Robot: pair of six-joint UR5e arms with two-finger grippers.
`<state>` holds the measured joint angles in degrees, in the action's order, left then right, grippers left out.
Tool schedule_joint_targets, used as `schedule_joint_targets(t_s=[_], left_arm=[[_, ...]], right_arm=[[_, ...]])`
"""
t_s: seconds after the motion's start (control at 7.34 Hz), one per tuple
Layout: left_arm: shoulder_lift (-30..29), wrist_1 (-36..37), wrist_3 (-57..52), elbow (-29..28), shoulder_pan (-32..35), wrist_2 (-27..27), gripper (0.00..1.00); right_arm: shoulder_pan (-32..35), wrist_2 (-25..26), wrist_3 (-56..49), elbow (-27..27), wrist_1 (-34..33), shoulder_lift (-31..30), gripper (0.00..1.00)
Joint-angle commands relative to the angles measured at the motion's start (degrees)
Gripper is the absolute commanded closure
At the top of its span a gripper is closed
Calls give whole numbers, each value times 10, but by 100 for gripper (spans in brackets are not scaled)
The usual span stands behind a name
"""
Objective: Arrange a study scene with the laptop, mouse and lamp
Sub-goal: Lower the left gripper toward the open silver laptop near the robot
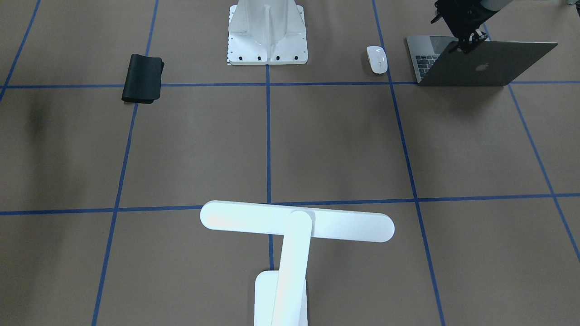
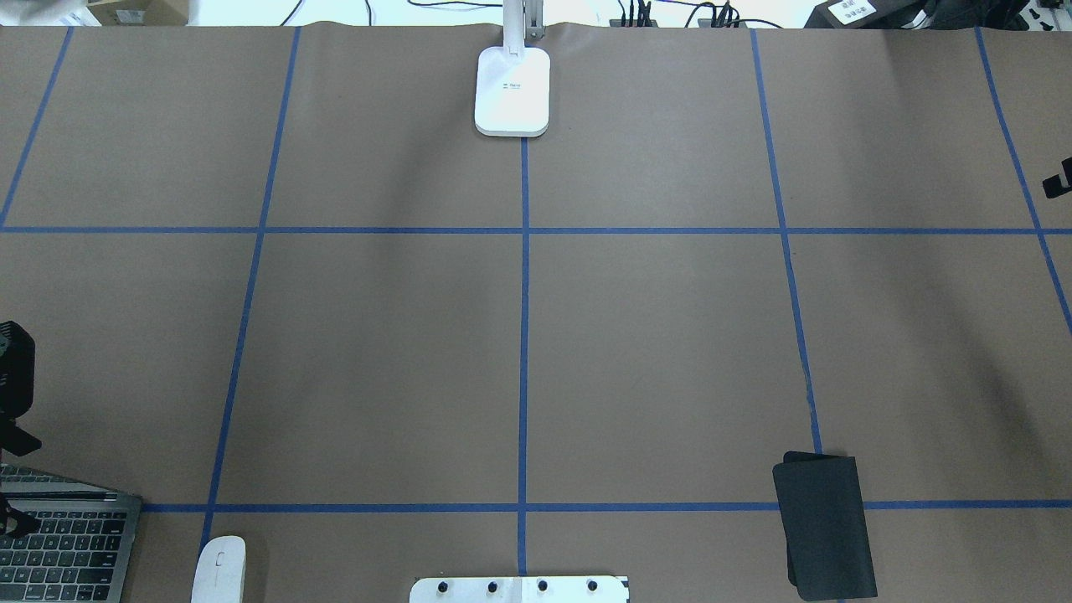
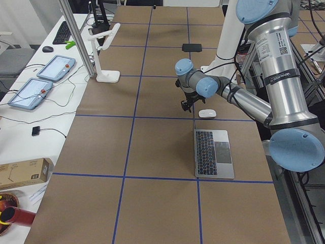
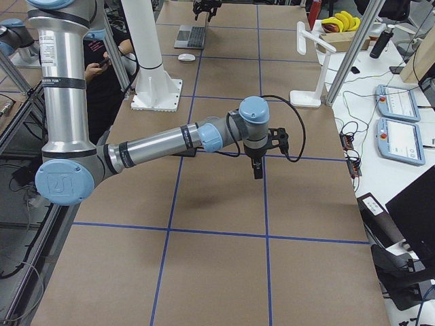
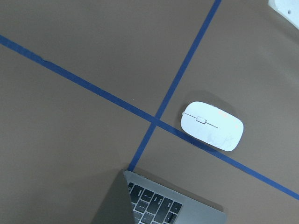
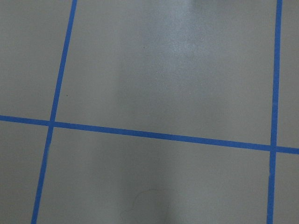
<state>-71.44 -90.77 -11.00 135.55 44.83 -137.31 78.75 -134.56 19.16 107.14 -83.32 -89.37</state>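
The dark-grey laptop (image 1: 489, 63) stands open at the table's near-left corner, its lid with the logo facing the front camera and its keys (image 2: 59, 548) showing from overhead. The white mouse (image 1: 377, 59) lies just beside it, apart; the left wrist view shows the mouse (image 5: 212, 126) too. My left gripper (image 1: 467, 43) hovers at the lid's top edge, fingers apart, holding nothing. The white lamp (image 1: 297, 222) stands at the far middle edge on its base (image 2: 512, 92). My right gripper (image 4: 258, 170) hangs over bare table at the right, and it is open.
A flat black mat (image 2: 825, 523) lies at the near right. The white bolted pedestal (image 1: 267, 34) stands at the near middle. Blue tape lines grid the brown table. An operator and control tablets are off the table in the side views.
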Motion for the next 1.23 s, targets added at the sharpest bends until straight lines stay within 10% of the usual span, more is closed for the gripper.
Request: schedule_joint_targets(t_s=[0.0, 1.09], left_arm=[[1, -1, -27, -5, 21, 0, 1], [9, -2, -163, -13, 19, 76, 5]], right_arm=[[0, 0, 0, 0, 1, 0, 0], [-1, 0, -1, 0, 0, 0, 0]])
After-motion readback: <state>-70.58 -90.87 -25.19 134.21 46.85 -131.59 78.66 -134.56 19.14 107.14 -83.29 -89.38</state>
